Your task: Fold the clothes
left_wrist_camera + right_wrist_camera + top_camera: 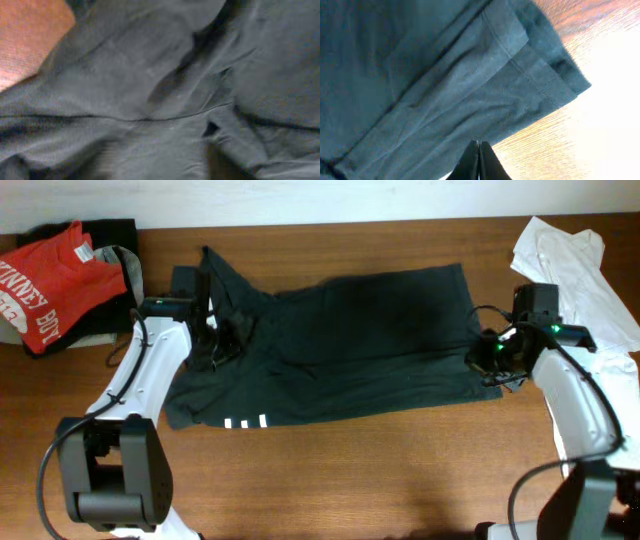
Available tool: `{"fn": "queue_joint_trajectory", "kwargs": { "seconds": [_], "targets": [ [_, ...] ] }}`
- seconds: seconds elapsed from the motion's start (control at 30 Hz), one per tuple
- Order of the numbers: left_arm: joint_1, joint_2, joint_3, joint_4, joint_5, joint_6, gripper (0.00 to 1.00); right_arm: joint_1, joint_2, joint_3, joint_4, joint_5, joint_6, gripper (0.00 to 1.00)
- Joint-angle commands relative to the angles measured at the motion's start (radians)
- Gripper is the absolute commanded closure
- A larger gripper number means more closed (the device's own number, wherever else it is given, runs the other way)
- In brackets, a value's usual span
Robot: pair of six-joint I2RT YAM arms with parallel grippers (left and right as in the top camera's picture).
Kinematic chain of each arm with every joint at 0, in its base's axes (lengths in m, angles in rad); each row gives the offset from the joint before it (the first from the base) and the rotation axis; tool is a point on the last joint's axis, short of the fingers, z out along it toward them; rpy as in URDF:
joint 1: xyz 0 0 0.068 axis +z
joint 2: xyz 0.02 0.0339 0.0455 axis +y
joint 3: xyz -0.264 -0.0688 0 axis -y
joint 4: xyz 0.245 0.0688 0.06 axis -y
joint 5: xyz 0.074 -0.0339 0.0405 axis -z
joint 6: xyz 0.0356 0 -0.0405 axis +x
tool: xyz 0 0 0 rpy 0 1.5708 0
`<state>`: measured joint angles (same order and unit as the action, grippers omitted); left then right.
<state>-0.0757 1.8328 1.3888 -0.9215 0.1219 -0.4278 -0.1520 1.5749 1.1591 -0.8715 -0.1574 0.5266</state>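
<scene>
Wooden table [350, 470], dark T-shirt [370, 330] lengthwise left-right

Left arm [150, 370] and right arm [582, 395]: both were built of white moulded links joined by black housings. A thin black cable [57, 436] looped off each. The left base [110, 475] was a bulky black block. Green lights [498, 346] glowed at the right wrist. The right tool [479, 146] ended in two slim black fingers [470, 166], tapering to points.
</scene>
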Motion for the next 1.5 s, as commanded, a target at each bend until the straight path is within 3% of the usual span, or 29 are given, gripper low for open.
{"fn": "queue_joint_trajectory", "kwargs": {
  "seconds": [0.0, 0.03, 0.1, 0.27, 0.43, 0.57, 0.67, 0.77, 0.8, 0.83, 0.87, 0.9, 0.93, 0.97, 1.0, 1.1, 1.13, 1.17, 1.23, 1.27, 1.3, 1.37, 1.47],
  "targets": [
    [0.003, 0.054, -0.064, -0.007, 0.013, 0.014, 0.87, 0.042, 0.102, -0.019, 0.009, 0.012, 0.002, 0.96],
    [0.003, 0.07, -0.071, -0.007, 0.016, 0.014, 0.94, 0.041, 0.136, -0.019, 0.01, 0.012, 0.002, 0.96],
    [0.003, 0.102, -0.073, -0.004, 0.015, 0.014, 0.99, 0.04, 0.22, -0.019, 0.017, 0.012, 0.005, 0.96],
    [0.051, 0.215, -0.074, -0.031, -0.04, -0.003, 0.99, 0.039, 0.332, -0.02, 0.052, 0.058, 0.005, 0.96],
    [0.243, 0.215, -0.08, -0.108, -0.059, -0.008, 0.99, 0.031, 0.332, -0.072, 0.085, 0.141, 0.077, 0.96],
    [0.264, 0.202, -0.08, -0.166, -0.059, -0.035, 0.99, -0.066, 0.274, -0.072, -0.021, 0.153, 0.107, 0.96],
    [0.264, 0.074, -0.08, -0.215, -0.061, -0.05, 0.99, -0.092, 0.123, -0.072, -0.099, 0.201, 0.124, 0.96],
    [0.264, -0.188, -0.08, -0.238, -0.093, -0.099, 0.99, -0.111, -0.089, -0.072, -0.161, 0.23, 0.138, 0.96],
    [0.258, -0.324, -0.08, -0.218, -0.098, -0.098, 0.99, -0.111, -0.18, -0.066, -0.156, 0.177, 0.074, 0.96],
    [0.246, -0.385, -0.08, -0.197, -0.096, -0.08, 0.92, -0.11, -0.213, -0.064, -0.139, 0.107, 0.025, 0.94],
    [0.217, -0.41, -0.08, -0.182, -0.091, -0.064, 0.83, -0.11, -0.237, -0.064, -0.102, -0.024, -0.003, 0.84],
    [0.197, -0.399, -0.08, -0.182, -0.089, -0.055, 0.73, -0.109, -0.229, -0.065, -0.09, -0.062, -0.003, 0.58],
    [0.164, -0.37, -0.08, -0.176, -0.074, -0.016, 0.38, -0.109, -0.215, -0.065, -0.081, -0.092, -0.003, 0.13],
    [0.131, -0.338, -0.08, -0.172, -0.074, 0.01, 0.14, -0.109, -0.204, -0.065, -0.074, -0.102, -0.002, 0.01],
    [0.095, -0.298, -0.08, -0.168, -0.074, 0.033, 0.01, -0.109, -0.198, -0.065, -0.074, -0.101, 0.003, 0.01],
    [0.015, -0.188, -0.08, -0.147, -0.085, 0.085, 0.01, -0.087, -0.187, -0.066, -0.035, -0.096, -0.055, 0.03],
    [0.018, -0.153, -0.08, -0.137, -0.085, 0.085, 0.01, -0.057, -0.16, -0.068, -0.014, -0.093, -0.106, 0.19],
    [0.023, -0.111, -0.08, -0.137, -0.085, 0.084, 0.01, -0.034, -0.113, -0.068, -0.005, -0.093, -0.111, 0.49],
    [0.024, -0.043, -0.08, -0.115, -0.085, 0.085, 0.11, -0.014, -0.016, -0.068, 0.021, -0.094, -0.11, 0.82],
    [0.024, 0.015, -0.08, -0.101, -0.085, 0.085, 0.54, -0.011, 0.114, -0.068, 0.032, -0.093, -0.107, 0.96],
    [0.024, 0.037, -0.08, -0.101, -0.085, 0.085, 0.8, -0.012, 0.17, -0.068, 0.04, -0.093, -0.107, 0.96],
    [0.024, 0.065, -0.08, -0.1, -0.085, 0.085, 0.99, -0.012, 0.243, -0.068, 0.059, -0.094, -0.107, 0.96],
    [0.024, 0.101, -0.082, -0.074, -0.085, 0.085, 0.99, -0.011, 0.277, -0.068, 0.083, -0.09, -0.104, 0.96]
  ]
}}
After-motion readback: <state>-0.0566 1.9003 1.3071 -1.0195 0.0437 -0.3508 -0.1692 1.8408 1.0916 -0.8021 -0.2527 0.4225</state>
